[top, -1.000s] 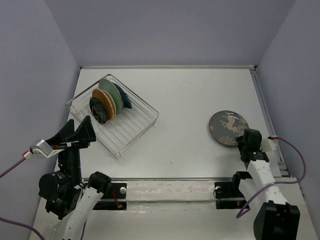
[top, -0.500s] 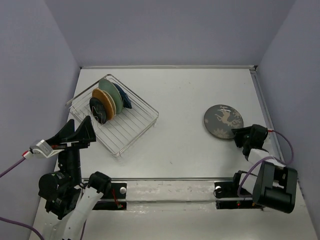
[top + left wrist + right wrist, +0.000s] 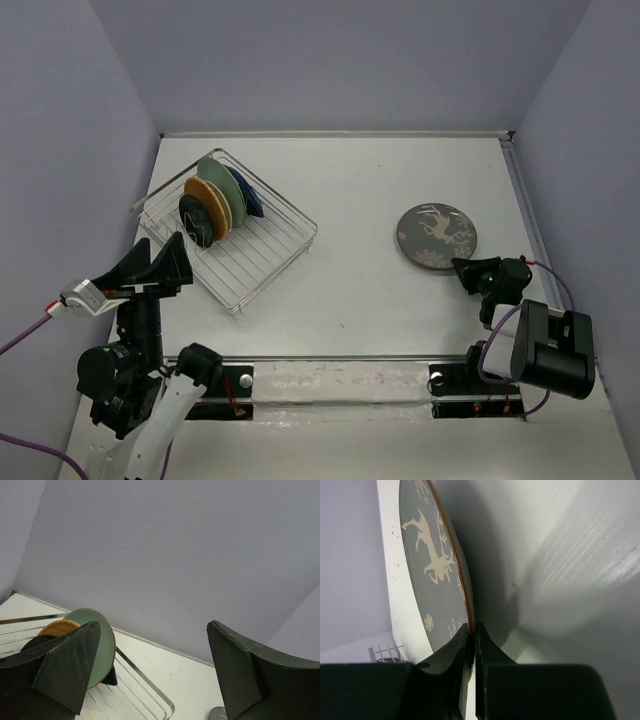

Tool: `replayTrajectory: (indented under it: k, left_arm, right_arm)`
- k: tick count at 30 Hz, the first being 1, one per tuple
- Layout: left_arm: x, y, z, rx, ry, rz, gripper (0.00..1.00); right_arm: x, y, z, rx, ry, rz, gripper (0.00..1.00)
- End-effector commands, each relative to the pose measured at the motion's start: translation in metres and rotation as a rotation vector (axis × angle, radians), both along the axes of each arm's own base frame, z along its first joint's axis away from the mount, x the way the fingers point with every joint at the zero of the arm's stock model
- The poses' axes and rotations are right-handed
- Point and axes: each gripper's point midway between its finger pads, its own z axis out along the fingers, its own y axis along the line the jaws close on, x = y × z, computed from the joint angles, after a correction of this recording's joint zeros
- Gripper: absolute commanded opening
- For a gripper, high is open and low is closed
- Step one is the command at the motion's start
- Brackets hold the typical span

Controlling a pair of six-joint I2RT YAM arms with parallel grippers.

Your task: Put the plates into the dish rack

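The silver wire dish rack (image 3: 262, 262) stands at the left with several plates upright in it: pale teal (image 3: 222, 183), orange (image 3: 207, 200), black (image 3: 196, 220) and dark blue (image 3: 252, 202). The grey plate with a deer motif (image 3: 436, 236) is at the right, its near rim pinched by my right gripper (image 3: 464, 270). In the right wrist view the fingers (image 3: 471, 630) are shut on that plate's rim (image 3: 435, 565). My left gripper (image 3: 158, 262) hangs open beside the rack's near-left corner, holding nothing. The left wrist view shows the teal plate (image 3: 102, 640) and the rack (image 3: 145, 695).
A raised strip (image 3: 530, 230) runs along the table's right edge, close to the right arm. Purple-grey walls close in the back and both sides. A metal rail (image 3: 340, 375) crosses the near edge between the arm bases.
My right gripper closed on the deer plate's near rim while the arm swung round. The plate shifted up and to the left. The left arm stayed still.
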Motion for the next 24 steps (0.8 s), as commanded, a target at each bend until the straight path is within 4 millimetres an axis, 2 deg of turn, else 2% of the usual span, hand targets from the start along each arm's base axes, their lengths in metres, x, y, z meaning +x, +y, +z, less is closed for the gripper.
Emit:
replayTrajectory:
  k: [1,3,4,5,6,7,8,10,11,12,13,14,18,19,20,21,22,23,24]
  left_arm:
    - [0.003,-0.003,0.005,0.01,-0.024,-0.006,0.99]
    - [0.005,-0.005,0.004,0.016,-0.016,-0.008,0.99]
    - [0.006,-0.006,0.004,0.019,-0.014,-0.007,0.99]
    - [0.007,-0.006,0.003,0.021,-0.01,-0.009,0.99]
    - [0.008,-0.007,0.003,0.024,-0.006,-0.007,0.99]
    - [0.009,-0.007,0.002,0.027,-0.004,-0.007,0.99]
    - [0.011,-0.007,0.002,0.029,0.001,-0.002,0.99]
    - [0.012,-0.007,0.001,0.03,0.003,0.001,0.99]
    - [0.012,-0.007,0.001,0.032,0.005,0.004,0.99]
    - [0.014,-0.007,0.0,0.035,0.012,0.007,0.99]
    - [0.015,-0.008,0.0,0.037,0.013,0.007,0.99]
    - [0.017,-0.009,-0.002,0.042,0.021,0.007,0.99]
    - [0.02,-0.009,-0.002,0.046,0.027,0.012,0.99]
    - [0.02,-0.009,-0.002,0.046,0.027,0.014,0.99]
    - [0.02,-0.009,-0.002,0.046,0.027,0.014,0.99]
    - [0.021,-0.009,-0.002,0.047,0.029,0.016,0.99]
    - [0.022,-0.009,-0.002,0.046,0.029,0.017,0.99]
    - [0.022,-0.009,-0.002,0.045,0.03,0.02,0.99]
    - [0.023,-0.008,-0.002,0.044,0.033,0.022,0.99]
  right_arm:
    - [0.009,0.017,0.03,-0.086,-0.162,0.108,0.07]
    - [0.014,0.024,0.049,-0.171,-0.177,0.139,0.07]
    - [0.015,0.047,0.062,-0.218,-0.202,0.211,0.07]
    - [0.019,0.053,0.079,-0.274,-0.231,0.219,0.07]
    - [0.033,0.048,0.116,-0.379,-0.298,0.18,0.07]
    - [0.03,0.061,0.139,-0.406,-0.345,0.205,0.07]
    - [0.035,0.062,0.175,-0.431,-0.418,0.188,0.07]
    - [0.036,0.069,0.206,-0.442,-0.48,0.195,0.07]
    - [0.035,0.072,0.216,-0.447,-0.485,0.201,0.07]
    - [0.034,0.084,0.228,-0.462,-0.512,0.232,0.07]
    - [0.035,0.089,0.256,-0.473,-0.565,0.226,0.07]
    - [0.033,0.104,0.281,-0.488,-0.612,0.246,0.07]
    - [0.033,0.14,0.316,-0.549,-0.662,0.286,0.07]
    - [0.026,0.166,0.339,-0.53,-0.71,0.339,0.07]
    - [0.025,0.181,0.345,-0.525,-0.722,0.367,0.07]
    - [0.024,0.218,0.355,-0.524,-0.738,0.425,0.07]
    - [0.037,0.221,0.337,-0.568,-0.687,0.419,0.07]
    - [0.028,0.249,0.363,-0.556,-0.731,0.43,0.07]
    - [0.039,0.278,0.343,-0.58,-0.685,0.47,0.07]
